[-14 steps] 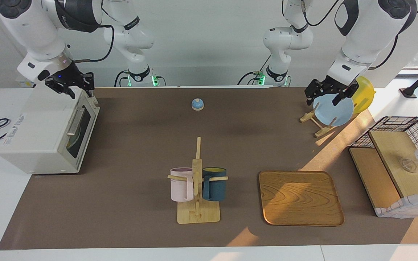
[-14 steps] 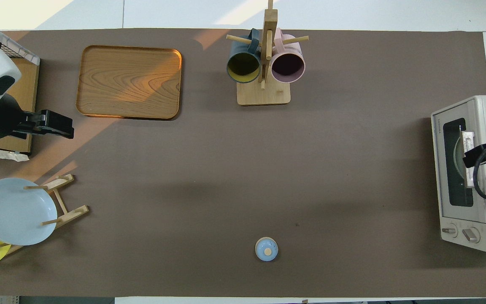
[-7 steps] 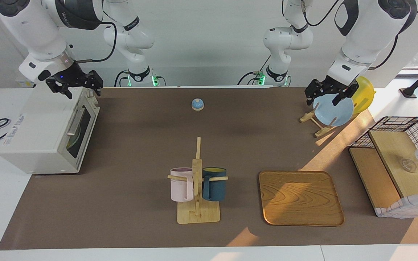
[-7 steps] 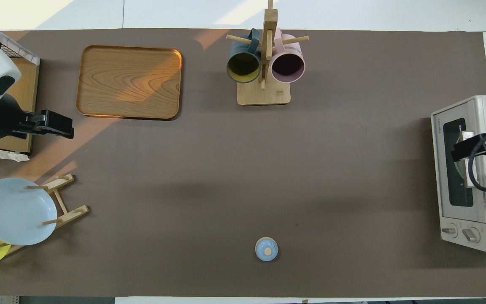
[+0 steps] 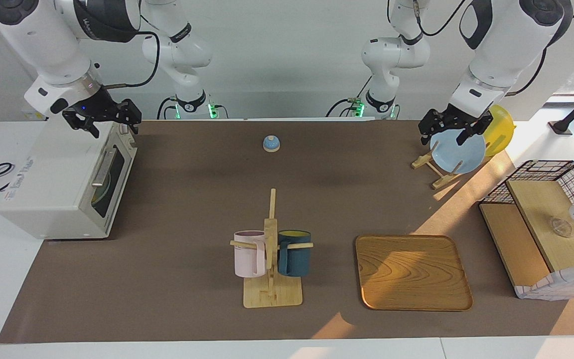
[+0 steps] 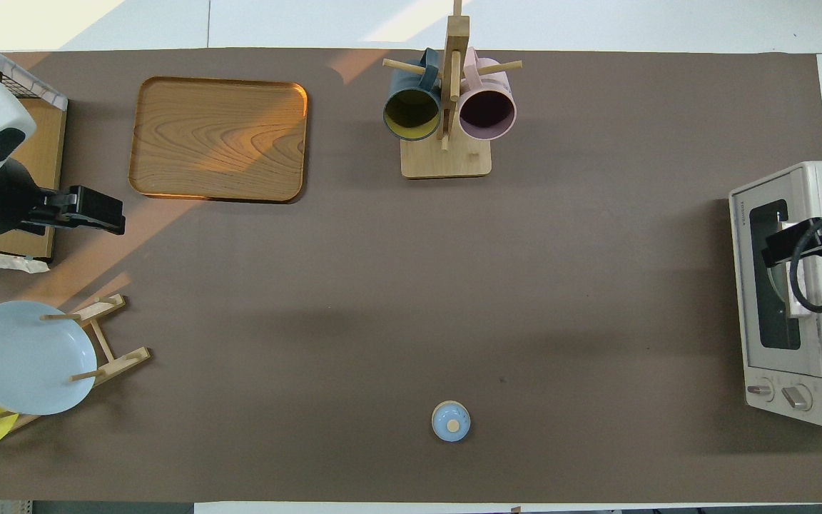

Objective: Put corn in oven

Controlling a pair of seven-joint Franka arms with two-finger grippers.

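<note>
Your right gripper (image 5: pixel 110 118) has lifted clear of the boxy off-white toaster oven (image 5: pixel 63 177) over the last second and now hangs above its top front edge, jaws apart and holding nothing. The dark glass door (image 5: pixel 110 172) is shut, and no yellow corn cob shows anywhere on the desk (image 5: pixel 192 199); something pale and rounded sits behind the glass, but you cannot tell whether that is the corn. Judged from this, the task looks finished or close to it.

Your left gripper (image 5: pixel 454 127) waits high up, to one side of the light blue plate (image 5: pixel 459 149) in its wooden rack, jaws apart. The desk's middle is open, with only the small blue bell (image 5: pixel 271 143) near the robots.
</note>
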